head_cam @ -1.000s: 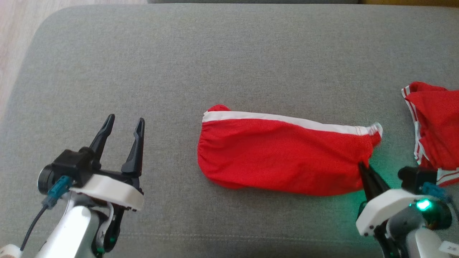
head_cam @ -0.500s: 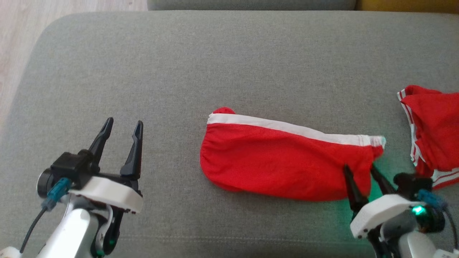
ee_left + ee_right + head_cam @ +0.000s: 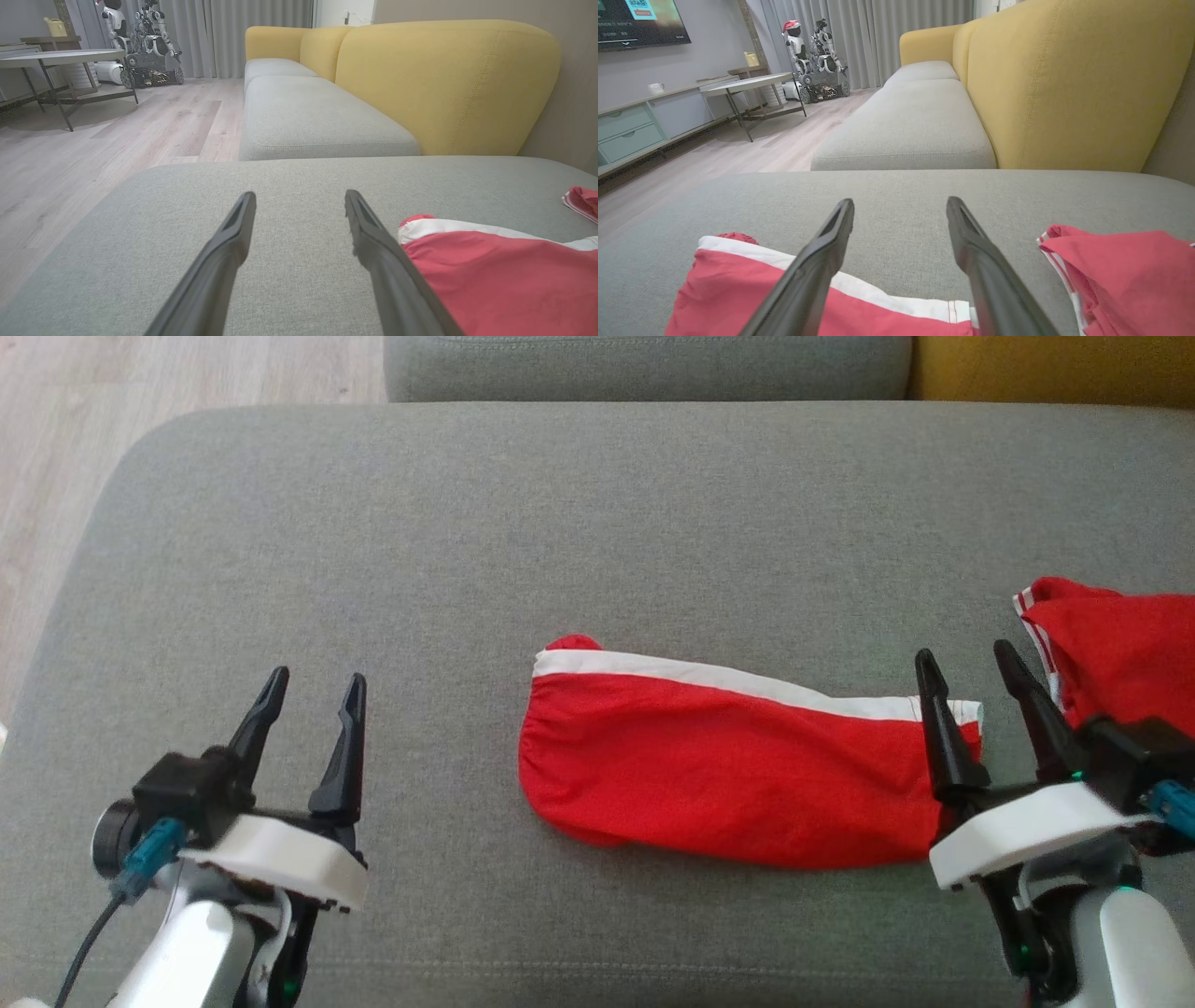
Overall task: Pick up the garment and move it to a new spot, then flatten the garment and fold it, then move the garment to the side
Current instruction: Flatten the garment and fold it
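The garment [image 3: 719,765] is a folded red piece with a white band along its far edge, lying flat on the grey cushion [image 3: 560,523]. It also appears in the left wrist view as garment [image 3: 504,275] and in the right wrist view as garment [image 3: 738,289]. My right gripper [image 3: 966,663] is open above the garment's right end, with nothing between its fingers [image 3: 817,261]. My left gripper [image 3: 313,681] stands open well to the left of the garment, empty, over bare cushion.
A second red garment with white stripes [image 3: 1111,663] lies crumpled at the right edge of the cushion, close to my right gripper. Yellow sofa backrest [image 3: 1064,84] rises behind. Wooden floor [image 3: 56,448] lies past the cushion's left edge.
My right gripper opened, let go of the garment's right end and lifted above it. The camera tilted, shifting the whole picture downward. The left gripper stayed open.
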Robot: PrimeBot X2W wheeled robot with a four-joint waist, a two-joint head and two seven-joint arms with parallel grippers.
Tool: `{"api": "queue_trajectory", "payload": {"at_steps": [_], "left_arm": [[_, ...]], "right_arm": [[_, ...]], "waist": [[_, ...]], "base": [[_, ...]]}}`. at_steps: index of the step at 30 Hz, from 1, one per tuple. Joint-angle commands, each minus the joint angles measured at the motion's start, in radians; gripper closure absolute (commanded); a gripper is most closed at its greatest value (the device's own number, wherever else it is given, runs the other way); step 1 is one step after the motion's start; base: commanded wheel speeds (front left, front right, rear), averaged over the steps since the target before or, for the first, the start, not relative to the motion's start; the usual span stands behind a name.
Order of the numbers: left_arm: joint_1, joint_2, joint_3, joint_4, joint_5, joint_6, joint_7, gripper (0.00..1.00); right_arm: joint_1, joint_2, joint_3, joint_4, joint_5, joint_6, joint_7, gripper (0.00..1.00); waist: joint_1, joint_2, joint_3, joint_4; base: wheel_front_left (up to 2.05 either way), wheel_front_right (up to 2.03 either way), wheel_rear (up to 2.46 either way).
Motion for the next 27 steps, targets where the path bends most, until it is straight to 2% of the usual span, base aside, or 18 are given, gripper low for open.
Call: {"api": "queue_trajectory", "payload": {"at_steps": [1, 19, 23, 27], "left_arm": [[-0.02, 0.031, 0.038, -0.032, -0.009, 0.008, 0.001, 0.0], [-0.023, 0.032, 0.025, -0.038, -0.015, 0.018, 0.011, 0.0], [-0.057, 0.017, 0.005, -0.041, -0.02, -0.001, 0.024, 0.0], [-0.143, -0.022, -0.039, -0.015, -0.035, -0.052, 0.058, 0.0]], "right_arm": [[-0.036, -0.012, 0.025, -0.051, -0.012, -0.001, 0.005, 0.0], [0.0, 0.003, -0.009, -0.093, -0.015, -0.001, 0.032, 0.0], [-0.002, 0.004, -0.008, -0.094, -0.015, -0.001, 0.034, 0.0], [-0.014, 0.005, 0.001, -0.093, -0.014, -0.001, 0.038, 0.0]], "waist": [[0.0, 0.0, -0.004, 0.0], [0.0, 0.0, -0.004, -0.003], [0.0, 0.0, 0.007, -0.005], [0.0, 0.0, 0.032, -0.018]], "base": [[0.0, 0.0, 0.0], [0.0, 0.0, 0.0], [0.0, 0.0, 0.0], [0.0, 0.0, 0.0]]}}
